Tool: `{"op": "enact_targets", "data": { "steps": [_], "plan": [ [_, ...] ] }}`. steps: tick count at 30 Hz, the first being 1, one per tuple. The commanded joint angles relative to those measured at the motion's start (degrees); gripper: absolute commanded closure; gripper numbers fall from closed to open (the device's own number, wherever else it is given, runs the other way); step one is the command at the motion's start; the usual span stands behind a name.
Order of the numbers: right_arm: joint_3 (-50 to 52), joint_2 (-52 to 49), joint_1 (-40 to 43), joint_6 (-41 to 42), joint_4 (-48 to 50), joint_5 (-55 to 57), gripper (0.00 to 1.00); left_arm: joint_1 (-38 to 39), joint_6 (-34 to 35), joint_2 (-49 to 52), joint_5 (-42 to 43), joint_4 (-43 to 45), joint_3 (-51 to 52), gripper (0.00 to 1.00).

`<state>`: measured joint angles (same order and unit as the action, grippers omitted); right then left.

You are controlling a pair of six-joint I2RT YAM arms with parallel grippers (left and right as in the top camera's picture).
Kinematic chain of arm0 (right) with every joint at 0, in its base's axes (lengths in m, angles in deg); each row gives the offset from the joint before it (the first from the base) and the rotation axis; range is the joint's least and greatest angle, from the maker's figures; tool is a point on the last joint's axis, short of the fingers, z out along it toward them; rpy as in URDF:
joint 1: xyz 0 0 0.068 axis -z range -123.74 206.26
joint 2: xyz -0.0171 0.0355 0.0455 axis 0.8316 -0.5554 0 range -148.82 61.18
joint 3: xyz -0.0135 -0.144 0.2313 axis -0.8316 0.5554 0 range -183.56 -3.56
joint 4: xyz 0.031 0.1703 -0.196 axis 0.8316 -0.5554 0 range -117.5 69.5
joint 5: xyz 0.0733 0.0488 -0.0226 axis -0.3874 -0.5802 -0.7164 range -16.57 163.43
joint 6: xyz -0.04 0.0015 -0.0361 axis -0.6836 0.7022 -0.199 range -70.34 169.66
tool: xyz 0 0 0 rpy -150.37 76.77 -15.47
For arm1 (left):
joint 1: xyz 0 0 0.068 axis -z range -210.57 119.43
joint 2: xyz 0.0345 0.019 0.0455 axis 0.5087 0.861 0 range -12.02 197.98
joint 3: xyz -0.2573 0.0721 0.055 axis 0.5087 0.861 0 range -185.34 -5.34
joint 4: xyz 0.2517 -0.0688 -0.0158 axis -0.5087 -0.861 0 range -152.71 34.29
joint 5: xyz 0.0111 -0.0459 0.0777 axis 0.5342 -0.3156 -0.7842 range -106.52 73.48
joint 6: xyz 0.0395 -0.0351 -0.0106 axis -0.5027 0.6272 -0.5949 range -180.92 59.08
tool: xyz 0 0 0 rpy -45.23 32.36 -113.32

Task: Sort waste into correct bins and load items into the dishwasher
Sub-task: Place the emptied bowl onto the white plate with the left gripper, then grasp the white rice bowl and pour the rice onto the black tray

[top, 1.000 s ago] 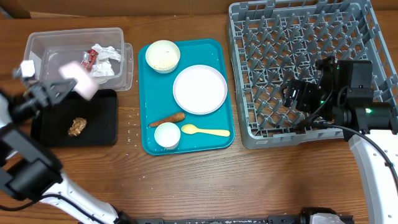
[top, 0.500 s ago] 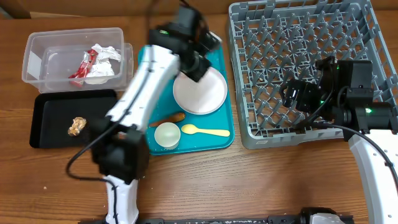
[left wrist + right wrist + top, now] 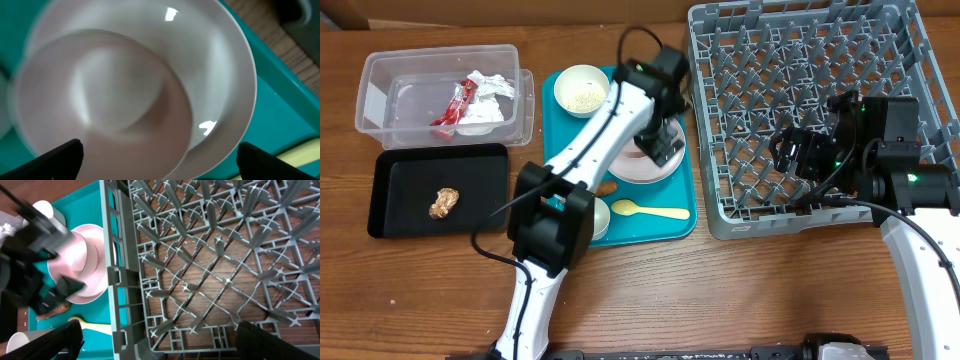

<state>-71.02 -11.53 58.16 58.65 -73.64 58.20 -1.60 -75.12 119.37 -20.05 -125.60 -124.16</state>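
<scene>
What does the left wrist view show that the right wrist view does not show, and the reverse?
Only the left wrist view: the left hand from its own side, fingertips spread wide, close above the dishes. Only the right wrist view: the carrot-like stick, a white bowl and the open right hand. Both: the grey dish rack, the pink bowl on the pale pink plate, the teal tray and the yellow spoon.

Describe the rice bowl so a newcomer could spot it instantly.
Find the teal tray mid-table, between the clear tub and the grey rack. At its far-left corner sits a small white bowl. Unlike the other white bowl at the near edge, it holds rice grains.
</scene>
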Motion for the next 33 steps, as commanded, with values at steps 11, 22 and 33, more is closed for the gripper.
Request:
{"op": "enact_targets", "data": {
  "steps": [11, 22, 33],
  "plan": [
    [-1.2, 0.2, 0.4, 0.0, 0.3, -0.3, 0.0, -18.5, 13.2, 5.1, 8.5, 7.4, -13.4, 0.34],
    [-1.2, 0.2, 0.4, 0.0, 0.3, -0.3, 0.0, -15.1, 13.6, 11.8, 8.9, 10.9, -13.4, 0.57],
    [-1.2, 0.2, 0.4, 0.0, 0.3, -0.3, 0.0, -15.1, 17.5, 14.1, 9.9, 8.2, -16.7, 0.96]
  ]
}}
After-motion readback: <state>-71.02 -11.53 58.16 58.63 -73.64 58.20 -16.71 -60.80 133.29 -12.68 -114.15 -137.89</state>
